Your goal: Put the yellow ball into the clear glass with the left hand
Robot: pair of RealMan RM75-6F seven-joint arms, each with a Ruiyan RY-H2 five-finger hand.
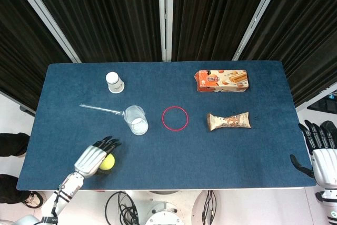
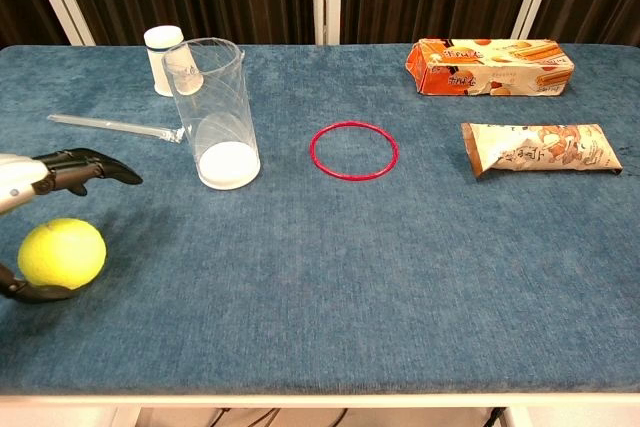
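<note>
The yellow ball (image 1: 109, 163) (image 2: 62, 253) lies near the table's front left corner. My left hand (image 1: 95, 156) (image 2: 42, 176) is at its left side with fingers reaching behind the ball and the thumb below its near side; no firm grip shows. The clear glass (image 1: 136, 120) (image 2: 214, 114) stands upright behind and to the right of the ball. My right hand (image 1: 321, 154) hangs off the table's right front edge, fingers apart and holding nothing.
A clear stirring rod (image 1: 101, 109) lies left of the glass, with a white capped bottle (image 1: 114, 82) behind it. A red ring (image 1: 175, 118) sits mid-table. An orange biscuit box (image 1: 221, 80) and a snack packet (image 1: 228, 121) lie to the right.
</note>
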